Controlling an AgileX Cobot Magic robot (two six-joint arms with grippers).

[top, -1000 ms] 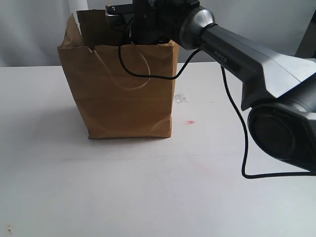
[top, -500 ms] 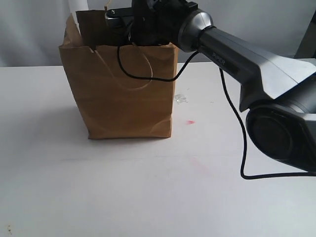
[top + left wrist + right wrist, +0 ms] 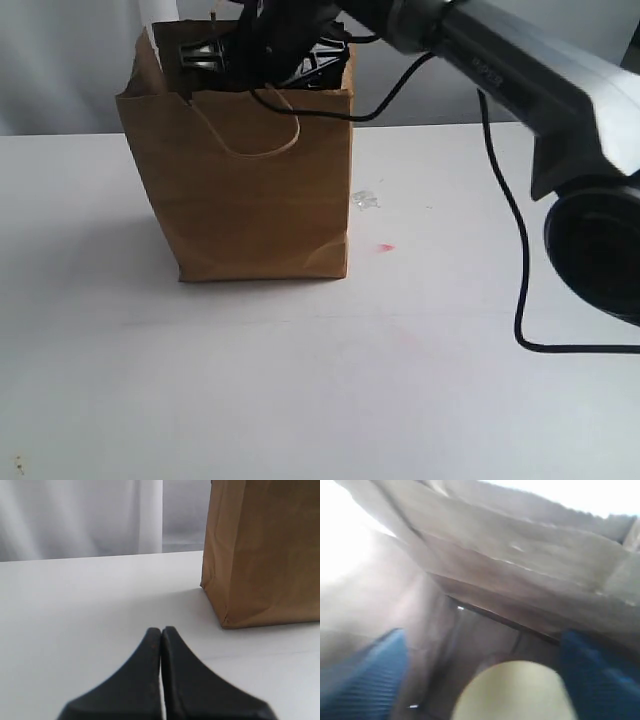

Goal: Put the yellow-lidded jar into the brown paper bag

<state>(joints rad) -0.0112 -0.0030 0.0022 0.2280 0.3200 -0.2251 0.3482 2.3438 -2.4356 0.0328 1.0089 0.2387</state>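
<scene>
The brown paper bag (image 3: 250, 190) stands upright on the white table (image 3: 300, 400), and its side also shows in the left wrist view (image 3: 265, 555). My right gripper (image 3: 210, 55) is in the bag's mouth. In the blurred right wrist view the yellow lid of the yellow-lidded jar (image 3: 515, 692) lies between the blue fingers (image 3: 370, 680) inside the bag, with a gap beside it; the right gripper (image 3: 482, 637) stands open. The jar's body is hidden. My left gripper (image 3: 161, 630) is shut and empty, low over the table beside the bag.
A small clear scrap (image 3: 365, 200) and a red mark (image 3: 386, 247) lie on the table right of the bag. The right arm's black cable (image 3: 520, 280) hangs down to the tabletop. A pale curtain (image 3: 80, 515) backs the scene.
The right arm has swung upward and its gripper has risen in the bag's mouth. The bag's front handle has shifted slightly.
</scene>
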